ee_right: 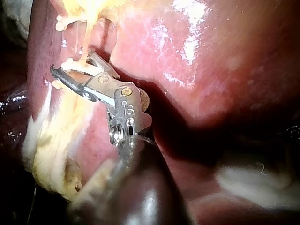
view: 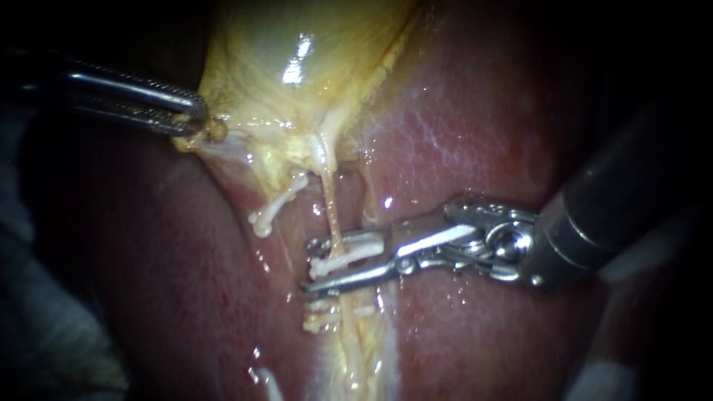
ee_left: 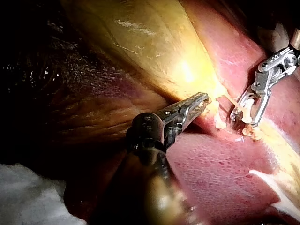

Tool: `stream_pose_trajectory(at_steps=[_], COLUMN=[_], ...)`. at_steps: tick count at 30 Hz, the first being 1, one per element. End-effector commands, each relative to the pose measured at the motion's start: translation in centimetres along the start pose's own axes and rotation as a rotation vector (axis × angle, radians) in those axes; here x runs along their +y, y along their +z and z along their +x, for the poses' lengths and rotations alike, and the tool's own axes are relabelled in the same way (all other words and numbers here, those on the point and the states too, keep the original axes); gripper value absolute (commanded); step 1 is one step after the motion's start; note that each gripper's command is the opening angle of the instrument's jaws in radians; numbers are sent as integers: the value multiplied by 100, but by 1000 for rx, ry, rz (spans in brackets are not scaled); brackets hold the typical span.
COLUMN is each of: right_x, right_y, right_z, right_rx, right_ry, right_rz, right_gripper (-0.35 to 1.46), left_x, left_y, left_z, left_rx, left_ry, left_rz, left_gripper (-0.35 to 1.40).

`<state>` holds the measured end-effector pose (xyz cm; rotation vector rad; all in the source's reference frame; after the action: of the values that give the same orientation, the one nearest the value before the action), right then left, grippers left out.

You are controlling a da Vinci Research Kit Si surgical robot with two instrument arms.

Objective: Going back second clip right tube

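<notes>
The yellow gallbladder lies on the red liver. A thin tan tube runs down from it. A white clip sits across this tube, between the open jaws of my right instrument, whose shaft comes in from the right. A gap shows between clip and lower jaw. The right wrist view shows the same clip inside the jaws. My left instrument is shut on the gallbladder's edge at upper left; its jaws show in the left wrist view too.
Another white clip lies on a pale tube to the left. Whitish bits, perhaps a further clip, sit on the tube just below the jaws. White gauze lies beside the liver.
</notes>
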<state>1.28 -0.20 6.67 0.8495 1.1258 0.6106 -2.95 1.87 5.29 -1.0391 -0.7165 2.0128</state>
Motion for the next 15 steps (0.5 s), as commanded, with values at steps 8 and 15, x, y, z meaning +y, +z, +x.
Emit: stream_pose_trajectory(at_steps=[8, 15], right_x=[-10, -32], right_y=[-27, -70], right_z=[3, 16], right_rx=[2, -21], right_ry=[-147, -375], right_rz=[-48, -79], right_gripper=[48, 49], left_x=[-1, -1], left_y=[-1, -3], left_z=[0, -1], left_rx=[0, 1], left_ry=[1, 1], left_rz=[-1, 1], left_gripper=[-35, -35])
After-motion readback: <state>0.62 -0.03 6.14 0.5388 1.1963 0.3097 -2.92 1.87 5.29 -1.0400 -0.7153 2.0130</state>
